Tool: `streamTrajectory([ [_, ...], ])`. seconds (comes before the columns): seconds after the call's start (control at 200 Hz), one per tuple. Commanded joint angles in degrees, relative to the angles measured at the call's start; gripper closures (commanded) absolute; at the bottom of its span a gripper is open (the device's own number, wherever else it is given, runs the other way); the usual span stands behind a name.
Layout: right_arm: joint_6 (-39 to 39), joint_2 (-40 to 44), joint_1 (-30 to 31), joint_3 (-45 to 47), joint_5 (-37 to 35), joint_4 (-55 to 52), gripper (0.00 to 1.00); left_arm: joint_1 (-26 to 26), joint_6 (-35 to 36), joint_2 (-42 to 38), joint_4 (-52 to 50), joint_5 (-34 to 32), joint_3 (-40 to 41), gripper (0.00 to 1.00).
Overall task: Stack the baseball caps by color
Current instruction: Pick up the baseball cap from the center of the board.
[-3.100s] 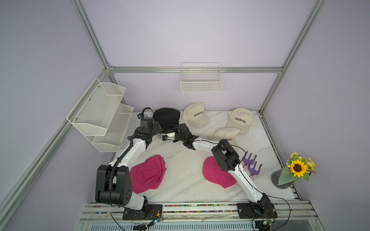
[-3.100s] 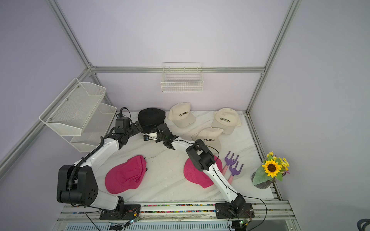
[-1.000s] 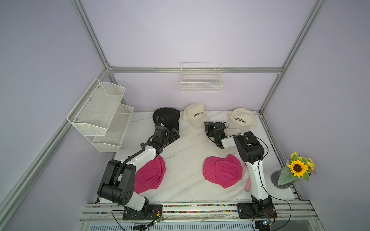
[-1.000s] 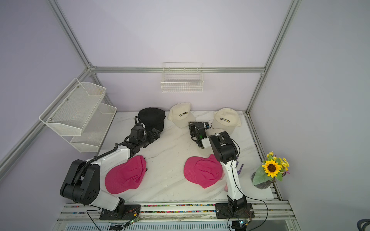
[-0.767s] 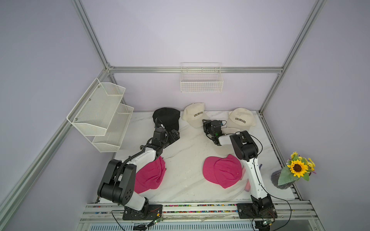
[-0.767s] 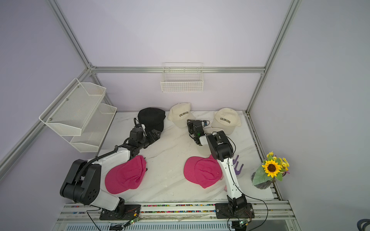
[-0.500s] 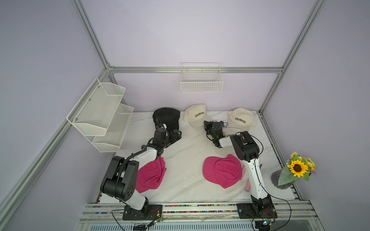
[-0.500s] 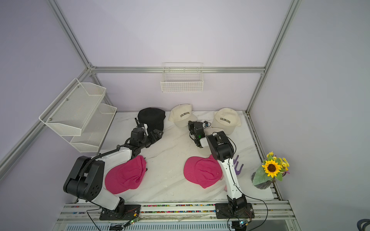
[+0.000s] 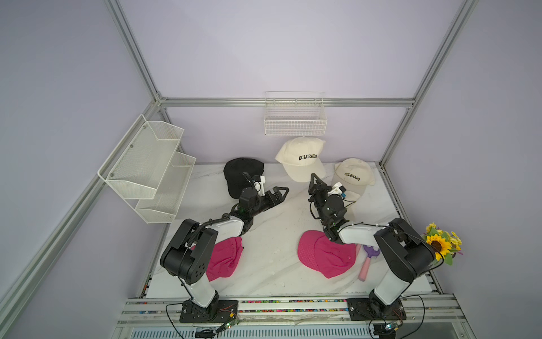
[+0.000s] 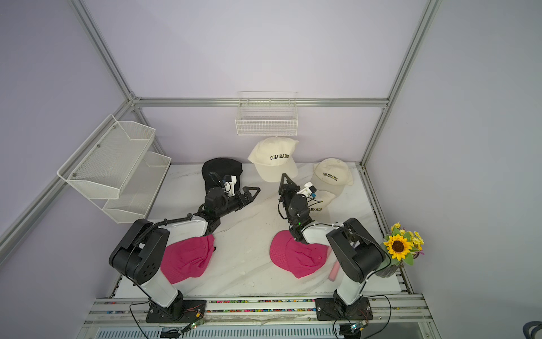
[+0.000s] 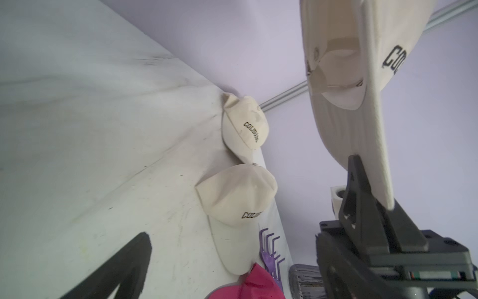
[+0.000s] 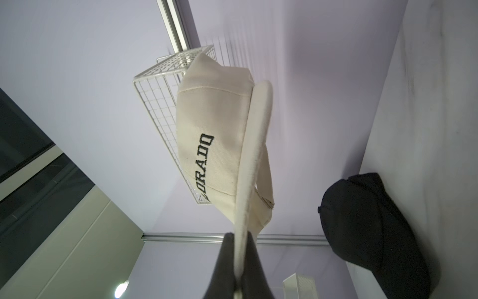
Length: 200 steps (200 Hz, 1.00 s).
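Note:
My right gripper (image 9: 315, 177) is shut on the brim of a cream "COLORADO" cap (image 9: 302, 158) and holds it up off the table near the back wall. The right wrist view shows that brim pinched edge-on between the fingers (image 12: 225, 259). Two more cream caps (image 11: 245, 126) (image 11: 238, 196) lie at the back right, one partly under my right arm (image 10: 315, 209). A black cap sits at the back left. My left gripper (image 9: 278, 192) stands open and empty beside it, pointing right. Two hot pink caps (image 9: 225, 258) (image 9: 325, 255) lie at the front.
A wire basket (image 9: 294, 123) hangs on the back wall just behind the lifted cap. A white mesh shelf (image 9: 146, 164) juts from the left wall. Purple toy rakes (image 9: 371, 252) and a sunflower pot (image 9: 440, 243) are at the front right.
My right gripper has shut on the cream cap's brim and raised the cap off the table. The left gripper has stayed open, swinging a little to the right.

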<state>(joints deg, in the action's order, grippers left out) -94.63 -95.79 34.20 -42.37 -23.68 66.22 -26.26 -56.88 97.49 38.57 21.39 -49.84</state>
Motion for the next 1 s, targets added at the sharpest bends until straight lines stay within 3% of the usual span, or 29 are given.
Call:
streamTrajectory([
  [0.0, -2.5, 2.8, 1.9, 2.8, -6.6, 1.0, 1.00, -1.2, -2.2, 0.8, 15.0, 3.1, -1.1, 0.00],
  [0.29, -4.5, 8.2, 3.3, 7.2, -12.1, -1.5, 1.00, -3.9, -2.9, 0.1, 29.1, 1.4, 2.7, 0.00],
  [0.456, -2.9, 9.8, 5.0, 7.8, -14.1, -1.1, 1.00, -4.4, -3.7, 1.2, 28.6, -0.8, 1.2, 0.00],
  [0.676, -2.1, 11.7, 6.0, 9.8, -14.6, -0.4, 1.00, -4.5, -4.9, 5.1, 26.4, 2.5, -4.8, 0.05],
  [0.996, 1.1, 15.3, 6.5, 15.2, -10.5, 3.9, 1.00, -4.4, -5.6, 9.4, 21.0, 10.1, -12.4, 0.23],
])
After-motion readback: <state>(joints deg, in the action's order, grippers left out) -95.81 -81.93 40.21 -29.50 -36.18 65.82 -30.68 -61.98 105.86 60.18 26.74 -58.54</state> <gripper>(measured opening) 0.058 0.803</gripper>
